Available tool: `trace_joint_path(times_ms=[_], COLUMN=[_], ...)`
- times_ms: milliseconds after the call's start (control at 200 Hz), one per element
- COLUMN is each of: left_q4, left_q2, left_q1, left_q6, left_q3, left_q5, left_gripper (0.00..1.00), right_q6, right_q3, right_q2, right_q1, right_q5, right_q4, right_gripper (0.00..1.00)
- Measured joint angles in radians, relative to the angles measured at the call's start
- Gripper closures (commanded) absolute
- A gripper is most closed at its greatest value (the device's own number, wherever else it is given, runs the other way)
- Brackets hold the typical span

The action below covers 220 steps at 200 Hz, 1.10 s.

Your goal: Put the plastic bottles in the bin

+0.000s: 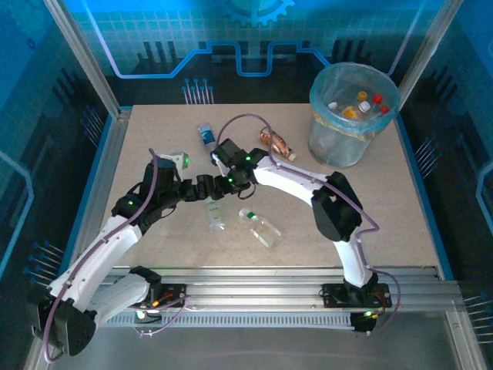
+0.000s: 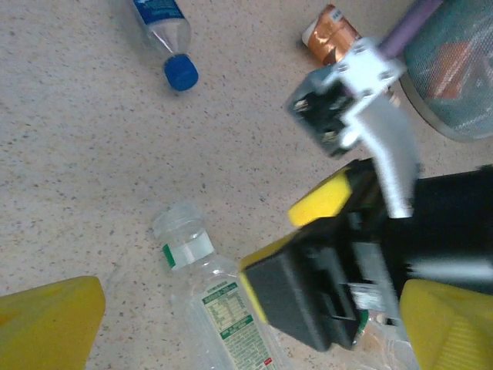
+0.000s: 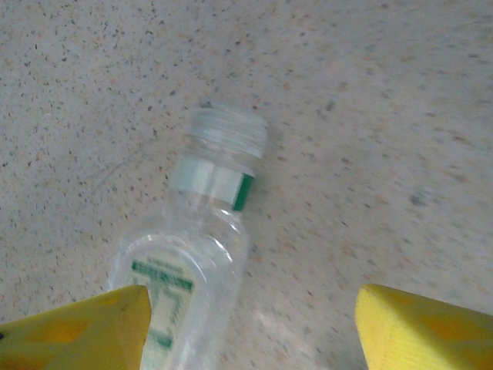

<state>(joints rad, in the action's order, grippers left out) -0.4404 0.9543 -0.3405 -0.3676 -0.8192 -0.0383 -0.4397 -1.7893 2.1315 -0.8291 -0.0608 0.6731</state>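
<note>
**Top external view.** The bin stands at the far right of the table. It is a round, translucent grey tub lined with a light blue bag. Inside it lies a cluster of bottles with red, white and orange caps showing.

Four bottles lie flat on the speckled beige tabletop:
- a blue-label bottle, far of centre;
- a copper-label bottle, between it and the bin;
- a green-label bottle, clear, near centre;
- a second clear bottle, just to its right.

The left arm and right arm converge over the middle, just far of the green-label bottle.

**Left wrist view.** The left gripper has its jaws spread wide, with one yellow pad at each lower corner and nothing between them in its hold. The green-label bottle lies on the table below, its ribbed neck pointing up-frame. The black body of the right gripper, with its yellow pads, is just beside that bottle. Above it are a grey camera housing and a purple cable. The blue-label bottle has a blue cap. The copper-label bottle and the bin's wall sit at the upper right.

**Right wrist view.** The right gripper has its jaws apart. The green-label bottle lies between the pads, close against the left one and well apart from the right one. Whether the left pad touches it cannot be told. The bottle is thin clear plastic with a threaded neck, a pale collar edged in green and a green-printed label.
</note>
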Motion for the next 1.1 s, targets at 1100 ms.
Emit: trace_joint_path(times_ms=[1100], left_q4=[-0.023], left_q2=[-0.056], left_q1=[0.046], left_q6=[0.004], left_q3=[0.026], left_q5=[-0.018], left_gripper=[0.01], right_q6=[-0.052], right_q3=[-0.431], right_q2=[0.388], right_q1=[-0.001], right_q5=[-0.1], right_q4=[0.129], right_gripper=[0.63])
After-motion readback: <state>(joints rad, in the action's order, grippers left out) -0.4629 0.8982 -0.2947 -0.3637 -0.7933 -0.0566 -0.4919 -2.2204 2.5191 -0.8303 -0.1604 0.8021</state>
